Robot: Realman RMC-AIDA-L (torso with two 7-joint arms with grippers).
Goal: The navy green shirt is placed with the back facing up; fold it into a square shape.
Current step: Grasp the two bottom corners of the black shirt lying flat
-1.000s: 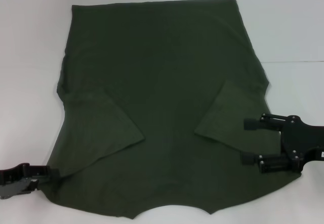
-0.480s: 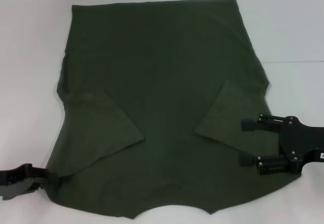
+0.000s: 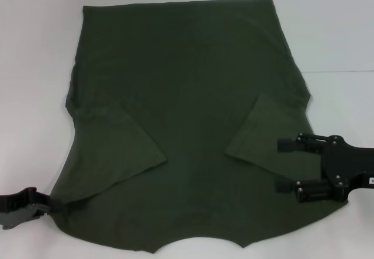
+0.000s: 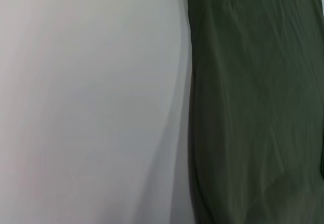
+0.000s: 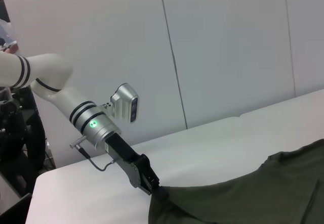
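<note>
Now the left claw (image 3: 49, 201) touches the near-left corner of the dark olive-green cloth shirt (image 3: 187, 113), grip unclear; the right claw (image 3: 283, 165) hangs wide over its right side.

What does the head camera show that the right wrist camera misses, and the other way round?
Only the head view shows the right gripper, open over the shirt's right side, and both sleeves folded inward. Only the right wrist view shows the left arm reaching down, with a wall behind. Both show the shirt on the white table and the left gripper at its edge.
</note>
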